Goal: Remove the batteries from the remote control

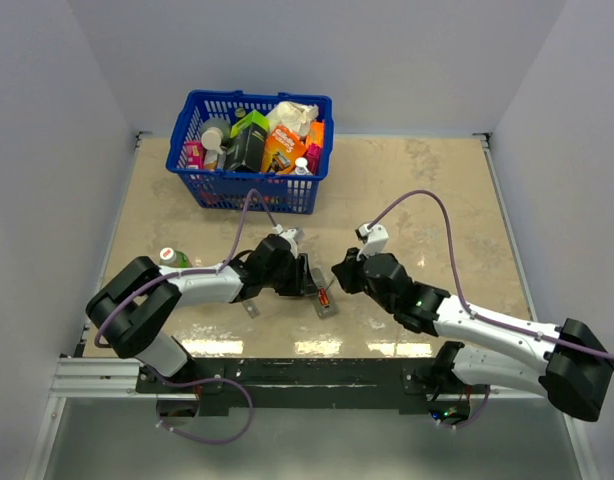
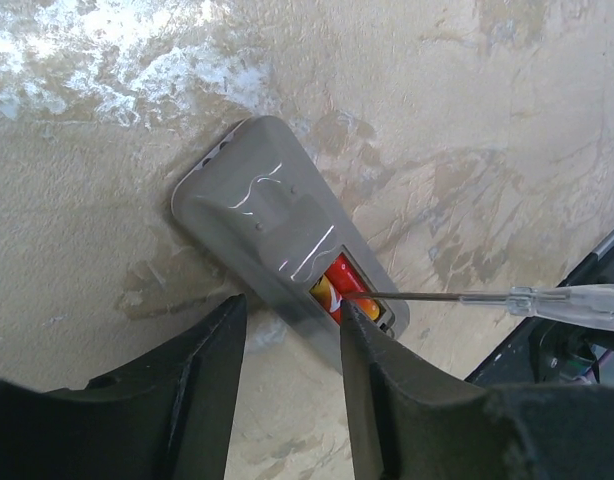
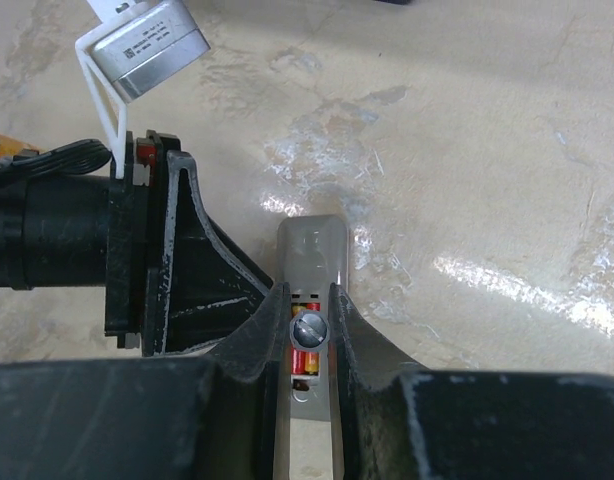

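The grey remote control (image 2: 252, 205) lies back up on the table, its battery recess uncovered. Red-orange batteries (image 2: 339, 285) sit in the recess. My left gripper (image 2: 292, 305) is open, its fingers straddling the remote's near edge by the recess with nothing gripped. My right gripper (image 3: 308, 292) is shut on a thin grey tool (image 3: 309, 328), seen end-on above the batteries (image 3: 305, 362). The tool's shaft (image 2: 417, 295) comes in from the right, with its tip on the batteries. In the top view the grippers (image 1: 309, 283) (image 1: 339, 272) are on either side of the remote (image 1: 325, 300).
A blue basket (image 1: 249, 98) full of packages stands at the back left. A small green bottle (image 1: 172, 258) stands beside the left arm. A small grey cover piece (image 1: 250, 309) lies on the table left of the remote.
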Motion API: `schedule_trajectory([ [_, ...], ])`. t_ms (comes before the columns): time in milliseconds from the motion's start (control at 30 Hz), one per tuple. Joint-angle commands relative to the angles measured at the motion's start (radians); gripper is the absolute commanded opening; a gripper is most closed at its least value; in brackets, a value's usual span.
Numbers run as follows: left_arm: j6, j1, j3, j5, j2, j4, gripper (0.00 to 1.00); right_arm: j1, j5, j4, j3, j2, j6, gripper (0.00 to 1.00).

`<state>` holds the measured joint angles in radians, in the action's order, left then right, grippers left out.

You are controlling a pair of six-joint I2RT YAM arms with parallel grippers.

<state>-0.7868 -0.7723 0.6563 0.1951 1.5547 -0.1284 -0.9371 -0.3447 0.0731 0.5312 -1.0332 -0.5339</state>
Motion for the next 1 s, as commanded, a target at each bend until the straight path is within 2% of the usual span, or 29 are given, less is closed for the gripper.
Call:
schedule_trajectory([
  [0,-0.012,0.007,-0.003,0.012,0.008,-0.059,0.46,-0.032,-0.050,0.085,-0.025,-0.011,0.054,0.00],
  [167,-0.015,0.008,-0.004,0.017,0.016,-0.059,0.43,-0.095,-0.063,0.172,-0.057,-0.030,0.094,0.00],
  [733,-0.052,0.042,0.002,0.013,-0.002,-0.072,0.41,-0.276,-0.223,0.132,-0.025,-0.177,0.129,0.00],
  [833,-0.051,0.044,0.008,0.020,0.014,-0.074,0.41,-0.278,-0.208,0.155,-0.063,-0.159,0.086,0.00],
  [967,-0.049,0.044,0.011,0.020,0.033,-0.070,0.40,-0.278,-0.237,0.099,-0.117,-0.091,-0.093,0.00],
])
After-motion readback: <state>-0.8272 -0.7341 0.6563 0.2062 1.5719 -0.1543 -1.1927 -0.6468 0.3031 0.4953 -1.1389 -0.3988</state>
